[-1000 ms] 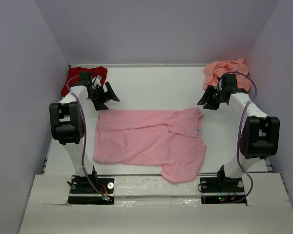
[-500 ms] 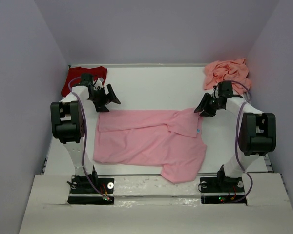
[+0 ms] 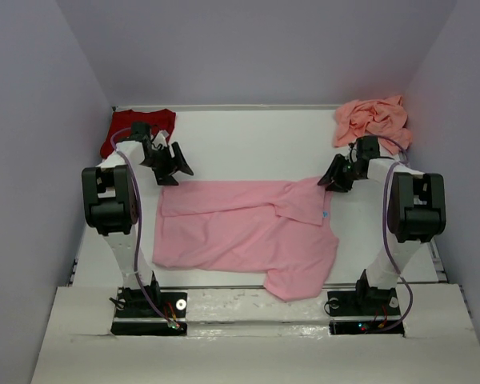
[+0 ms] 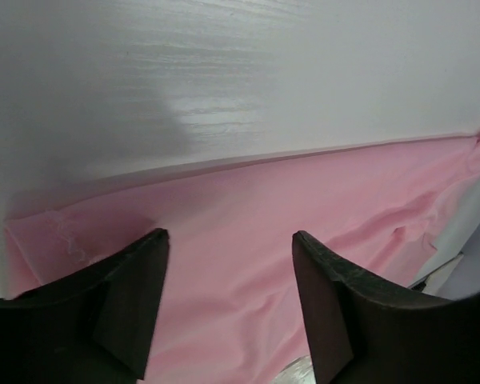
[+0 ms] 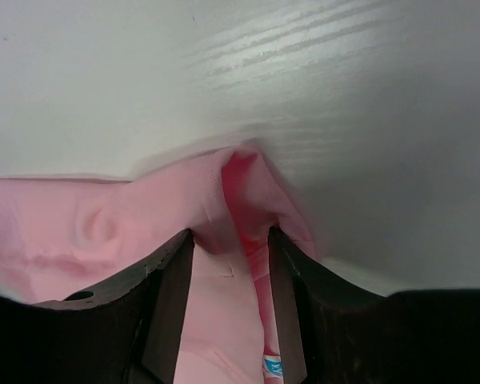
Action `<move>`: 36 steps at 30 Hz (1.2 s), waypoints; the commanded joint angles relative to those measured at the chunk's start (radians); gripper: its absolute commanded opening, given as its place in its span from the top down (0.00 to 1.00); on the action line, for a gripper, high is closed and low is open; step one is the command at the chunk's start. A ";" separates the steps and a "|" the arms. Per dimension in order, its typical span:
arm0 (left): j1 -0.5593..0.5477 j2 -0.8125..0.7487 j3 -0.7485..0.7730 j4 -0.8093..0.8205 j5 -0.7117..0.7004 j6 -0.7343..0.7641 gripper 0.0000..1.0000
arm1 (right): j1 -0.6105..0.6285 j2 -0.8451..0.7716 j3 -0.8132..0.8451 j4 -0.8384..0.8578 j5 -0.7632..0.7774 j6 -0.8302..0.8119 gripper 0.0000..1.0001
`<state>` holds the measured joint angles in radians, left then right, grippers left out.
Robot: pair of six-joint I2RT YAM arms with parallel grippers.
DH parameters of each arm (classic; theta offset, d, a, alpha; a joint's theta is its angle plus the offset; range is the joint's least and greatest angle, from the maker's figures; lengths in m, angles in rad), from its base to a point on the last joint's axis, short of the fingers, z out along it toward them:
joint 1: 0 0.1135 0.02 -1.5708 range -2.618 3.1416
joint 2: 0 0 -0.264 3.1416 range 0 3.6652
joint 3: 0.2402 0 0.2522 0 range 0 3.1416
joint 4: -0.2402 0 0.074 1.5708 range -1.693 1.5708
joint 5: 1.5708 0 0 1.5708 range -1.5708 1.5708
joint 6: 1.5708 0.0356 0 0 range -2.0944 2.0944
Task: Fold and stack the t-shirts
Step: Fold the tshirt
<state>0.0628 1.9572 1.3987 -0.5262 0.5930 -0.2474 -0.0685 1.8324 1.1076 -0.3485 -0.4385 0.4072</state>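
I see the light pink t-shirt (image 3: 240, 232) spread across the middle of the table (image 3: 248, 140), with one near flap reaching the near edge. My left gripper (image 3: 174, 169) hangs over its far-left corner, jaws wide apart with nothing between them. My right gripper (image 3: 330, 181) straddles a raised fold at the far-right corner; I cannot tell whether the fold is pinched. White tabletop shows along the far side, between the dark red t-shirt (image 3: 164, 120) far left and the salmon-pink t-shirt (image 3: 372, 116) far right.

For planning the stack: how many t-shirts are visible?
3: the dark red t-shirt in the far left corner, the salmon-pink t-shirt in the far right, the light pink t-shirt spread centrally.
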 commanded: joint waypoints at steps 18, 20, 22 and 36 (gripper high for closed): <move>0.005 0.134 0.068 -0.181 -0.189 0.048 1.00 | -0.008 0.057 0.084 0.055 -0.052 0.002 0.63; 0.005 0.140 0.065 -0.184 -0.234 0.043 1.00 | -0.008 0.062 0.086 0.055 -0.055 0.002 0.85; 0.005 0.138 0.063 -0.189 -0.263 0.034 1.00 | -0.008 0.065 0.084 0.055 -0.057 0.004 1.00; 0.022 0.163 0.077 -0.173 -0.299 -0.016 1.00 | -0.036 0.042 0.083 0.028 -0.011 -0.024 1.00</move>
<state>0.0628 2.0750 1.4780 -0.6952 0.4095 -0.2684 -0.0864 1.8935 1.1572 -0.3309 -0.4713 0.4053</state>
